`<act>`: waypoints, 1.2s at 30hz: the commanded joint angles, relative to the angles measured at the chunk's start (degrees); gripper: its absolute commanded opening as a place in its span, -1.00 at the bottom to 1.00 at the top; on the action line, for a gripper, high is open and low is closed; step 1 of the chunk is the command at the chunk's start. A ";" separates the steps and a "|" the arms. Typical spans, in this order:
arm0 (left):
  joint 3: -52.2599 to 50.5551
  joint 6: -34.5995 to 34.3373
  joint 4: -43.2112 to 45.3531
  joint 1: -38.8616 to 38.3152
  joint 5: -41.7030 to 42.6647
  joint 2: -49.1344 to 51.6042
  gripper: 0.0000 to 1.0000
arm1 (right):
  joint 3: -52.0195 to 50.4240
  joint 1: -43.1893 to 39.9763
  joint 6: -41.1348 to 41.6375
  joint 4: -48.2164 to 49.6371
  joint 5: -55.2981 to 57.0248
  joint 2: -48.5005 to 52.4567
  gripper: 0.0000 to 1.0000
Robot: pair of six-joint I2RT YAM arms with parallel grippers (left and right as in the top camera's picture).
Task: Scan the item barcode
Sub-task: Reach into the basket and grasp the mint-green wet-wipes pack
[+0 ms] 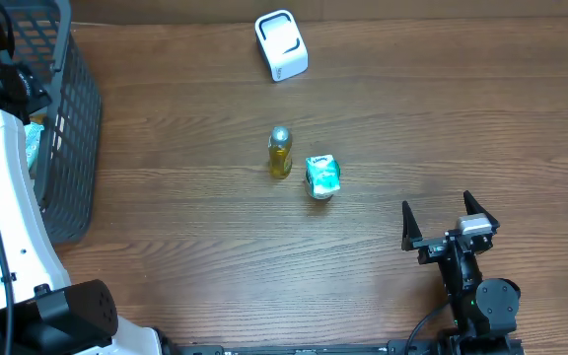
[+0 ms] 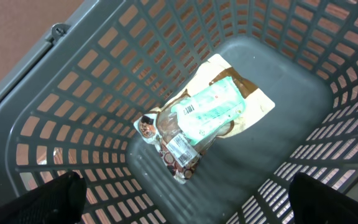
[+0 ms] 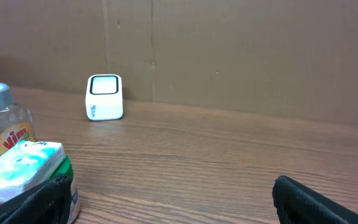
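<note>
The left pincer (image 2: 188, 196) is hanging wide apart and empty over the grey basket (image 2: 328, 106). Only its two dark fingertips are showing, at the lower corners of the wrist view. The right pincer (image 1: 438, 212) is also standing fully spread and holding nothing. It is sitting at about 4 o'clock on the wooden surface (image 1: 185, 247), with its fingers pointing toward 12 o'clock.

The item most likely in play is lying on the basket floor, at 9 o'clock of the surface. It is a teal pouch (image 2: 213, 107) sitting on top of a clear packet (image 2: 178, 149) of brownish contents. In the left wrist view both are slanting along a line from 7 to 1 o'clock. A printed barcode (image 2: 188, 110) is facing up near the pouch's 8 o'clock end. The white scanner (image 1: 281, 44) is standing at 12 o'clock, well apart from the basket. Near the middle, a small yellow bottle (image 1: 280, 153) and a green-and-white pack (image 1: 321, 176) are standing just beside each other.

The pouch is looking light, soft and glossy, so it will probably be crumpling and slipping under a squeeze rather than resisting it. Gripping across its short width, toward the 1 o'clock end, should be keeping the fingers off the barcode. The packet underneath may be lifting along with it, and the mesh walls are leaving the fingers little room.
</note>
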 commanded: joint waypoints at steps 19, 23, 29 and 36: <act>-0.26 1.25 1.79 8.57 2.12 3.74 0.99 | -0.59 -0.17 -0.07 0.13 0.31 -0.46 1.00; -0.26 2.71 1.81 9.97 2.10 6.80 1.00 | -0.59 -0.17 -0.07 0.13 0.31 -0.46 1.00; -0.26 3.39 2.19 11.67 2.16 11.80 0.99 | -0.59 -0.17 -0.07 0.13 0.31 -0.46 1.00; -0.26 10.80 3.54 12.35 9.53 18.93 0.99 | -0.59 -0.17 -0.07 0.13 0.31 -0.46 1.00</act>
